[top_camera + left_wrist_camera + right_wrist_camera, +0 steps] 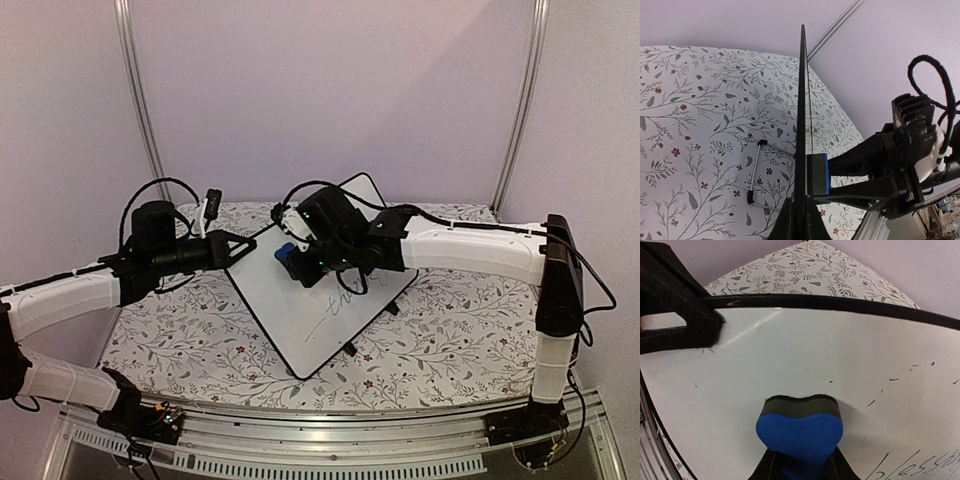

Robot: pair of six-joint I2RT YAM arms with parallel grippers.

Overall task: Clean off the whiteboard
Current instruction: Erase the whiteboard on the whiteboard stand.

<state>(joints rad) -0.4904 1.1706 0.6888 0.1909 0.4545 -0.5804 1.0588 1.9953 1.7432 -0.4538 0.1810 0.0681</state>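
Observation:
The whiteboard (300, 310) with a thin black frame stands tilted on the table, with thin handwriting on its lower right part. My left gripper (232, 250) is shut on the board's left edge; in the left wrist view (801, 220) the board (802, 100) shows edge-on between the fingers. My right gripper (300, 262) is shut on a blue eraser block (286, 254) whose dark felt side presses on the board face. In the right wrist view the eraser (800, 432) sits squeezed between the fingers (800, 470), on the board (840, 360) above the writing at the lower right.
The table has a floral cloth (450, 330). The board's wire stand with black feet (754, 175) rests on the cloth behind the board. Metal posts (140, 100) rise at the back corners before a lilac wall. A metal rail (330, 445) runs along the near edge.

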